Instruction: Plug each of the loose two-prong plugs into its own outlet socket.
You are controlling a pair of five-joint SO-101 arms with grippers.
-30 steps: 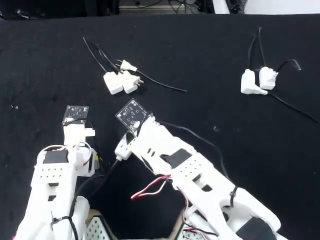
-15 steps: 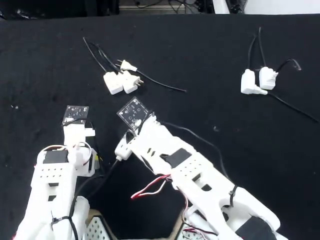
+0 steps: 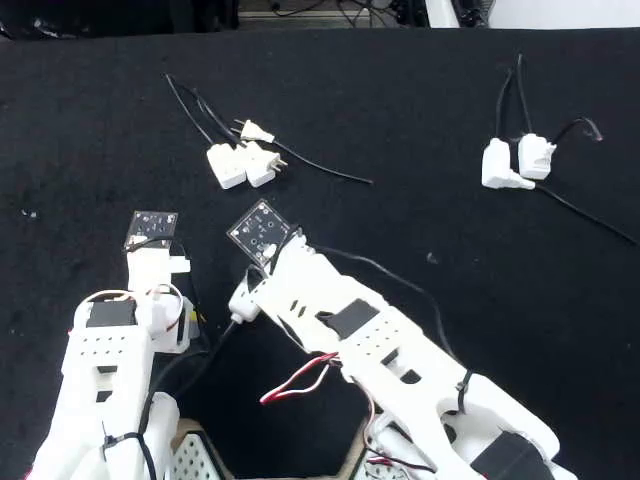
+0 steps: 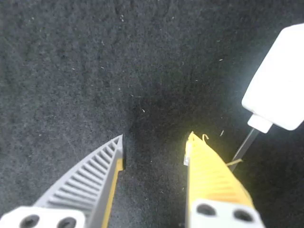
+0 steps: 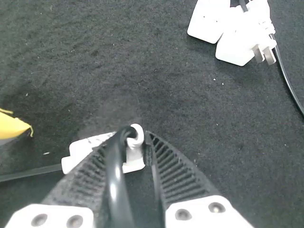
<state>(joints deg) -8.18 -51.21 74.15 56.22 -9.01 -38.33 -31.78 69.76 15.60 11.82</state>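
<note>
— Starting with the right gripper [image 5: 135, 137]: holding anything?

— Clamping down on a small white plastic plug [image 5: 78, 152], ribbed dark fingers [image 5: 175, 171] pressing in on either side, a thick black cord [image 5: 114, 190] arching up between them toward the camera. Hovering low over the black cloth table [image 5: 95, 57]. Plug touching the cloth or not: failing to tell.

— Moving on to the left gripper [image 4: 155, 138]?

— Gaping open, gripping nothing: grey ribbed finger [image 4: 90, 180] and yellow finger [image 4: 211, 175] spreading apart above bare cloth. Lying just beside the yellow finger, a white rectangular block [image 4: 278, 80], with a thin dark cord [image 4: 245, 145] trailing from its narrow end along that finger. Same piece as the clamped plug or another: failing to tell.

— Spotting the remaining plugs?

— Lying in two groups, going by the high view. Sitting toward the far middle, ahead of both arms: two white blocks [image 3: 244, 165] side by side, one showing metal prongs, and a smaller white two-prong plug [image 3: 256, 131] just behind them, thin black cords [image 3: 190, 109] trailing off to either side. Resting well apart, at the far right: another pair of white blocks [image 3: 498, 165], also side by side, cords looping away.

— Placing the arms?

— Left arm [image 3: 105, 350] standing at the near left, right arm [image 3: 380, 345] slanting in from the near right toward the middle, heads sitting near each other, short of the middle group. Yellow fingertip showing at the edge of the right wrist view, near the clamped plug.
</note>
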